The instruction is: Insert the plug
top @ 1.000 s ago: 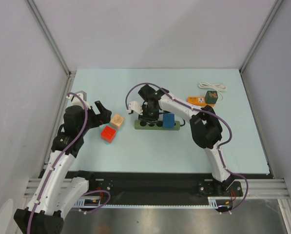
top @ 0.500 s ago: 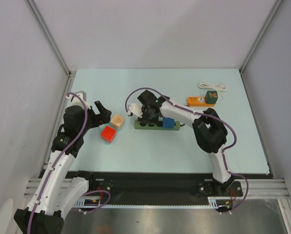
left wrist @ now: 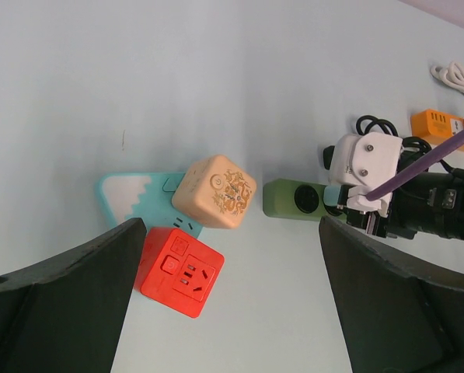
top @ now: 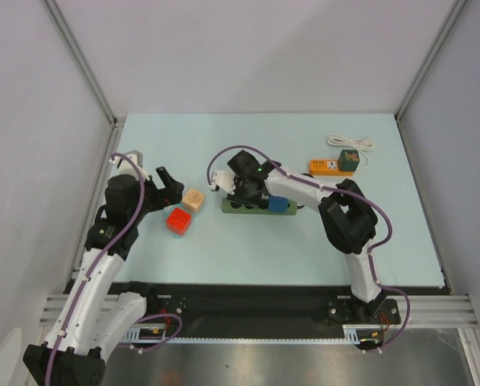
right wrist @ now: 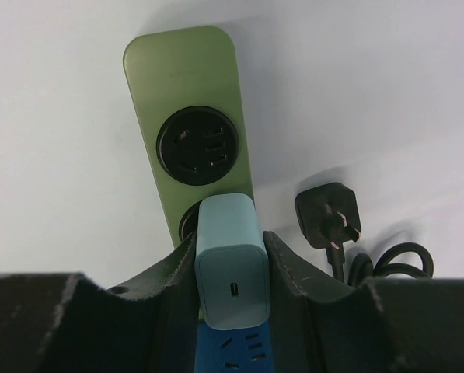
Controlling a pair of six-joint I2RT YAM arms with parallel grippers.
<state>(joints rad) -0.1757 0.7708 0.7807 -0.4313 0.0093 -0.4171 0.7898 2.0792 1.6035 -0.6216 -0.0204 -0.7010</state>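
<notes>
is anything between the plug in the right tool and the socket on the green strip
Nothing visible. The right tool holds the light blue plug directly over the green strip's second socket; the loose black plug lies off to the side.

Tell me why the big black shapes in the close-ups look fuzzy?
Left wrist view: the left gripper's fingers sit close to the lens, so they blur; the red cube looks sharp. Right wrist view: the right gripper's fingers blur, while the light-blue charger is crisp; the black plug casts a soft shadow.
</notes>
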